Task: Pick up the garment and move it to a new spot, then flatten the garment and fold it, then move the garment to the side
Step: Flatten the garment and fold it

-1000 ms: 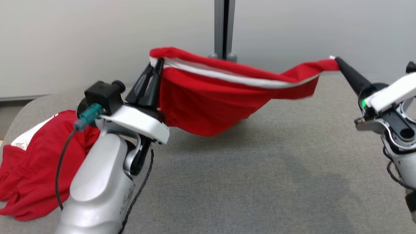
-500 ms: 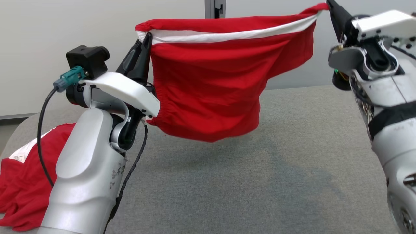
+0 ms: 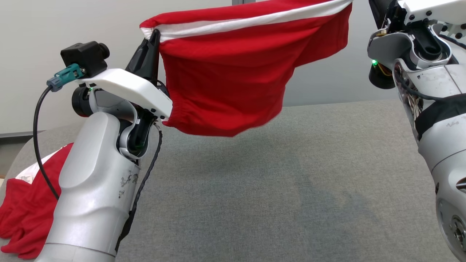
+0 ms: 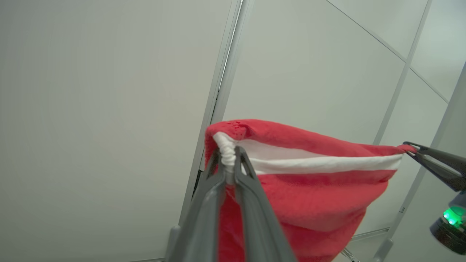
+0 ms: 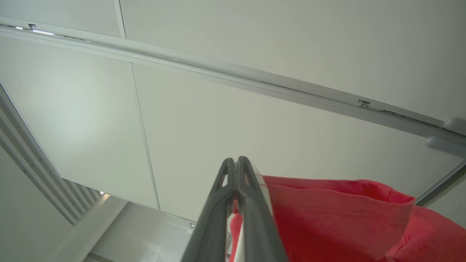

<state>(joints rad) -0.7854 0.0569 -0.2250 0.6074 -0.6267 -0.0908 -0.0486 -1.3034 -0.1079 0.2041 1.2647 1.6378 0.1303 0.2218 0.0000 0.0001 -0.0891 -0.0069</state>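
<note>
In the upper half of the head frame, the red garment (image 3: 225,83) hangs in the air, stretched between the two grippers and clear of the grey padded surface (image 3: 291,189) beneath. A white band (image 3: 255,22) runs along its top edge from upper left toward the upper right corner. The body sags in a loose pouch, its lowest fold near frame centre. Left gripper (image 3: 154,34): fingers closed together on the bunched left end of the band. The left wrist view shows the white hem squeezed between the two dark tips. Right gripper (image 5: 237,162): fingers pressed together with no gap, red cloth starting just beside them. The pinch itself is partly hidden there, but at the right edge of the left wrist view its tips appear clamped on the garment's far corner. A second red cloth (image 3: 22,214) lies crumpled on the surface at lower left, partly behind the left forearm (image 3: 94,189), with a white label (image 3: 25,178) showing.
</note>
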